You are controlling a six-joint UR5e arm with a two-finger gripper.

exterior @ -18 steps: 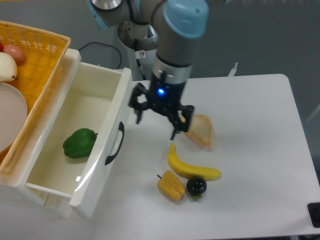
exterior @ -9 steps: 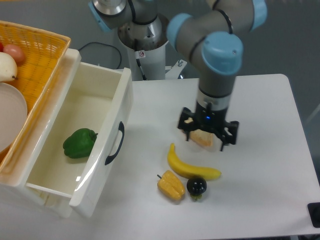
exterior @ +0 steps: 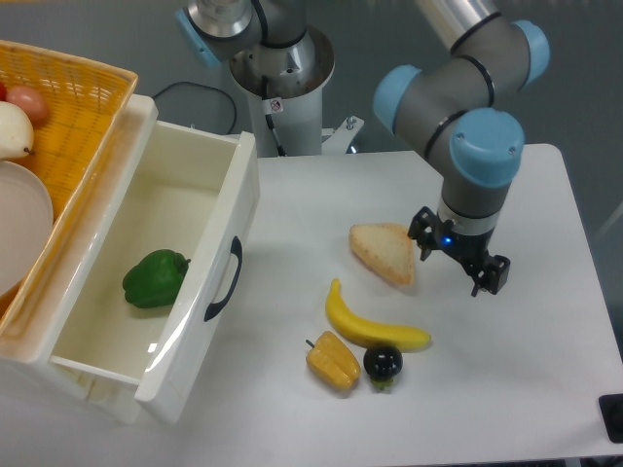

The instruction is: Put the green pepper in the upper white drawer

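The green pepper (exterior: pixel 155 278) lies on the floor of the upper white drawer (exterior: pixel 230 191), near its right wall and toward the front. The drawer stands pulled open, its dark curved handle (exterior: pixel 225 280) facing the table. My gripper (exterior: pixel 454 269) hangs open over the right half of the table, far from the drawer, just right of a slice of bread (exterior: pixel 384 252). Nothing is between its fingers.
A banana (exterior: pixel 372 325), a yellow-orange pepper (exterior: pixel 333 361) and a dark round fruit (exterior: pixel 383 363) lie in front of the bread. A yellow wicker basket (exterior: pixel 68 125) with produce and a white plate (exterior: pixel 19 224) sits on the left above the drawer. The arm's base (exterior: pixel 277 58) stands behind.
The gripper has swung right, from beside the drawer front, over the bread, to the right of the bread. The pepper has stayed put in the drawer.
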